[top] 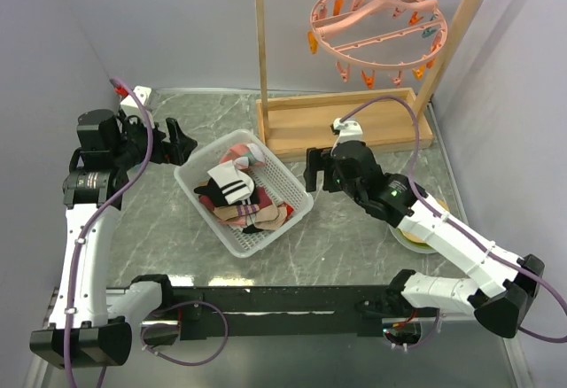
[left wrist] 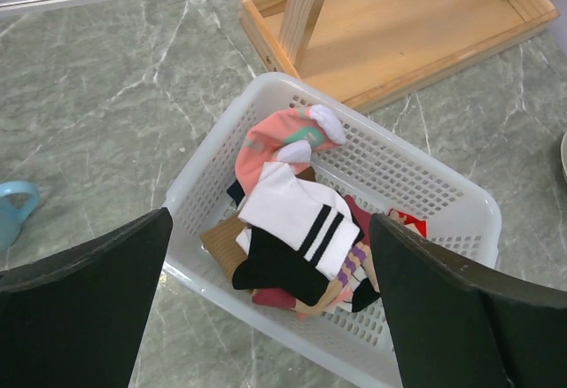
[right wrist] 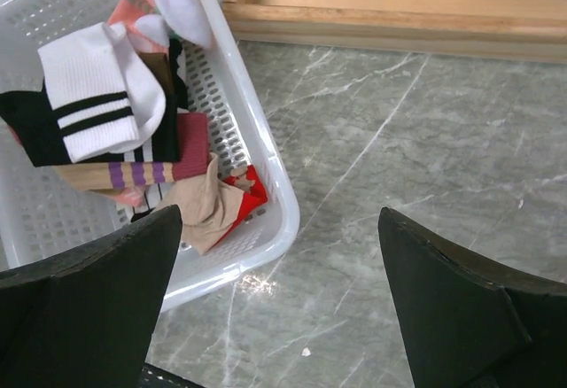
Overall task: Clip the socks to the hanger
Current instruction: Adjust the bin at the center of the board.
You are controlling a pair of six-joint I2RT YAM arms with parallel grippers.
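The socks (top: 237,195) lie in a heap inside the white mesh basket (top: 293,213), a white one with black stripes (left wrist: 292,215) on top and a pink one (left wrist: 270,140) at the end nearest the wooden rack (top: 354,124). The hanger (top: 376,27) hangs from that rack's crossbar, beyond and above the basket, its clips dangling. The basket stands on a grey-green marbled table (top: 341,242), with pale walls (top: 133,16) behind and to both sides.

The left gripper (top: 184,144) is just off the basket's left corner, its fingers (left wrist: 89,308) spread wide, holding nothing and clear of the rim. The right gripper (top: 312,172) is just off the basket's right side, its fingers (right wrist: 84,304) equally wide apart, empty, above bare table.
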